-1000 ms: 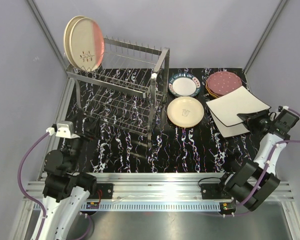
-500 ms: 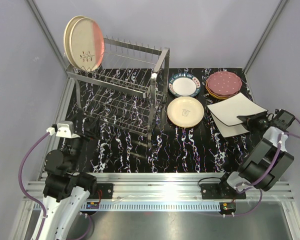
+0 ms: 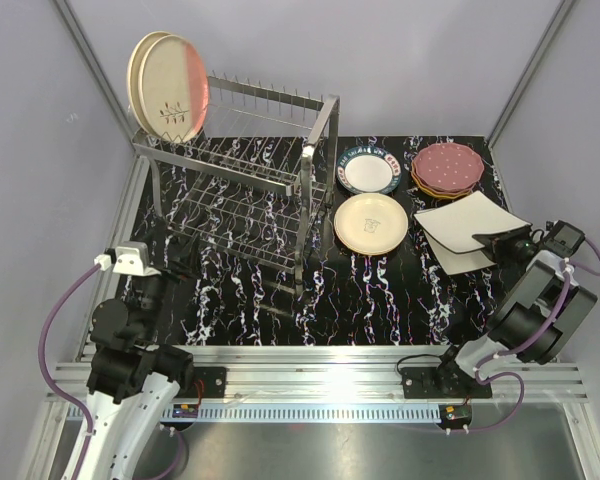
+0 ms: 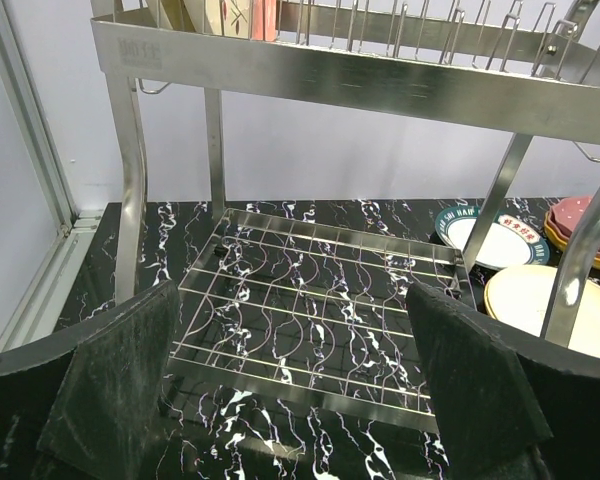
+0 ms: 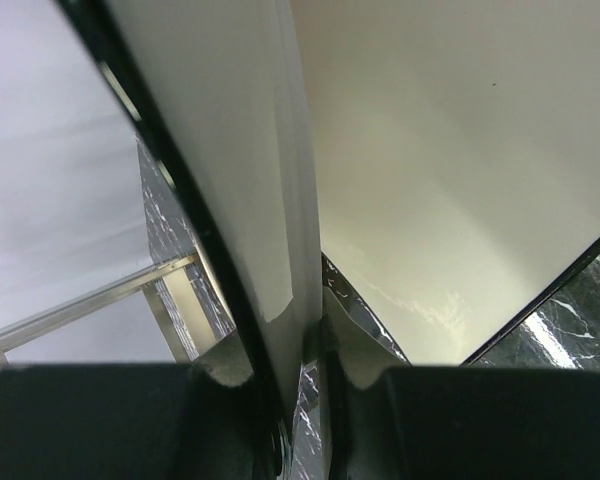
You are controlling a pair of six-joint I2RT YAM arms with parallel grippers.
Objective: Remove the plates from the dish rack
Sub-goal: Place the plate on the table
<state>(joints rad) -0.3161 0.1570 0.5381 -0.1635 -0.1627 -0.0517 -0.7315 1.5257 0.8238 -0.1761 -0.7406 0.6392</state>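
Right tool (image 3: 501, 243) grips cream dark-edged square plate (image 3: 466, 224), seemingly tilted

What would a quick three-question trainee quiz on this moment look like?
1. True or false: the left gripper is shut on a plate.
2. The right gripper is clamped on: A a cup, B the square plate, C a spoon.
3. How many plates stand in the dish rack?

Key:
1. False; its jaws stand open, with nothing between them.
2. B; it grips the plate's rim.
3. Two, at the left end of the top tier.
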